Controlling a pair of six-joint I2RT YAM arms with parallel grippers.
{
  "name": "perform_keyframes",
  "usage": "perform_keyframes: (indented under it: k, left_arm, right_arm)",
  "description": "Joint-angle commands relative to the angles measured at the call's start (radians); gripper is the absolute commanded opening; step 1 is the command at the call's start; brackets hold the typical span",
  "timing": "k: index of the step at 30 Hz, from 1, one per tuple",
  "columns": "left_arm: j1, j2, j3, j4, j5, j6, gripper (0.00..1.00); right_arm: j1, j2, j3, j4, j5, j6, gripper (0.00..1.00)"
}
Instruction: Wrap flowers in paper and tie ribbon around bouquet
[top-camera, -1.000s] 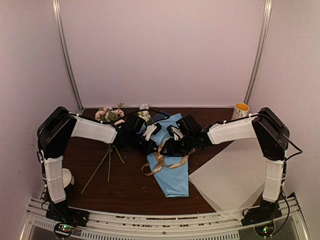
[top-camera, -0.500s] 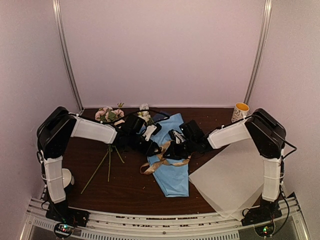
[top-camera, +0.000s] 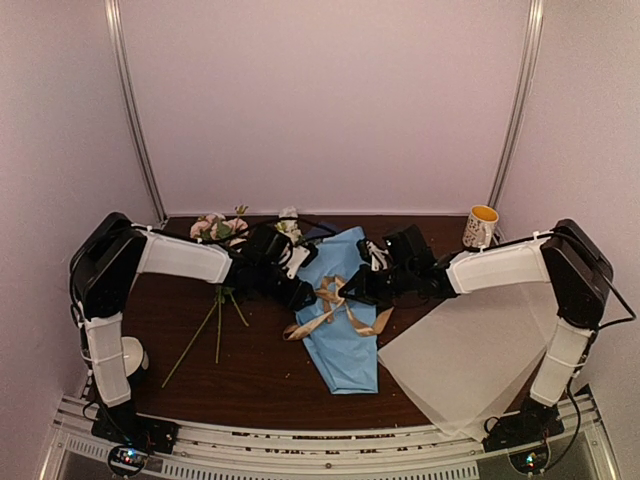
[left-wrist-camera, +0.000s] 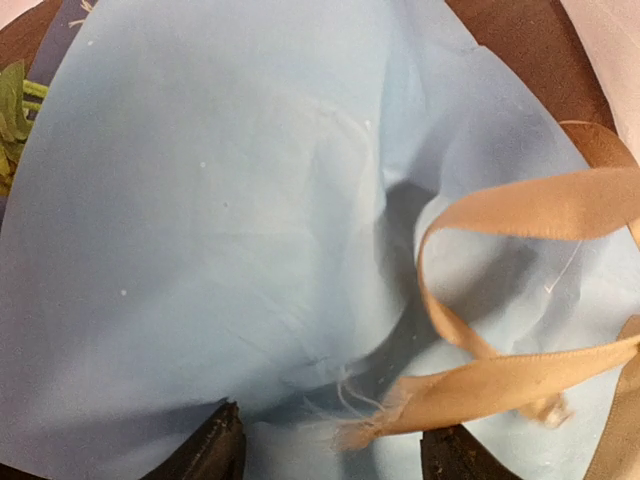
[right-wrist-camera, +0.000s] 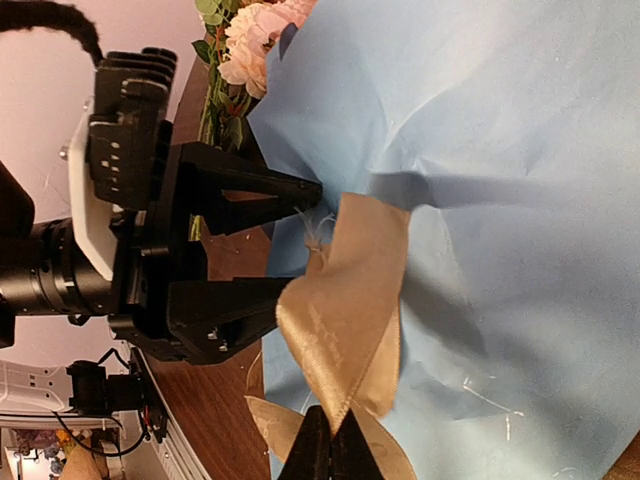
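Pinching a fold of the ribbon (right-wrist-camera: 345, 300), the right fingers (right-wrist-camera: 330, 448) are pressed hard together. The tan band rises from their tips in a loose loop over the blue paper (left-wrist-camera: 220, 200). The left fingers (top-camera: 305, 293) stand spread apart just opposite (tips aimed at the right pair) and grip nothing. The ribbon's frayed end hangs in the gap between them, over the paper.

The bouquet (top-camera: 348, 335) lies flat on the worktop (top-camera: 260, 375) beneath both pairs of fingers. Its narrow end points past them toward the arm bases. Its wide end is on the far side, where pale blooms (top-camera: 289, 230) show. More ribbon trails in loops across the cone just under the right fingers.

Behind the left fingers, along that arm, loose pink flowers (top-camera: 213, 228) lie on the dark wood, with long green stems (top-camera: 218, 330) nearer the bases. Well off behind the right fingers a pale sheet (top-camera: 470, 365) covers the worktop's corner. A mug (top-camera: 480, 226) with a yellow inside stands near the far edge.
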Motion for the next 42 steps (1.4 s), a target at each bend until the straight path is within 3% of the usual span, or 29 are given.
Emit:
perform_keyframes:
  k: [1, 10, 14, 16, 23, 28, 42]
  left_arm:
    - [0.000, 0.004, 0.039, 0.023, 0.050, 0.014, 0.63]
    - [-0.027, 0.029, 0.096, -0.024, 0.072, 0.112, 0.63]
    - [-0.029, 0.067, 0.141, -0.055, 0.107, 0.124, 0.58]
    - [-0.031, 0.075, 0.151, -0.058, 0.118, 0.123, 0.51]
    - [-0.031, 0.069, 0.161, -0.089, 0.115, 0.131, 0.11]
    - [-0.030, 0.024, 0.124, -0.078, 0.096, 0.128, 0.00]
    - [0.014, -0.183, -0.034, -0.078, -0.004, 0.100, 0.00]
  right_arm:
    - [-0.007, 0.026, -0.004, -0.006, 0.041, 0.006, 0.00]
    - [-0.014, 0.117, 0.022, 0.006, 0.029, 0.022, 0.00]
    - [-0.014, 0.129, 0.021, 0.018, 0.024, 0.030, 0.00]
    - [-0.014, 0.128, 0.020, 0.017, 0.024, 0.028, 0.00]
    - [-0.015, 0.121, 0.018, 0.001, 0.029, 0.014, 0.00]
    - [-0.019, 0.119, 0.018, -0.002, 0.037, 0.013, 0.00]
    - [-0.050, 0.115, 0.011, -0.040, 0.065, -0.005, 0.01]
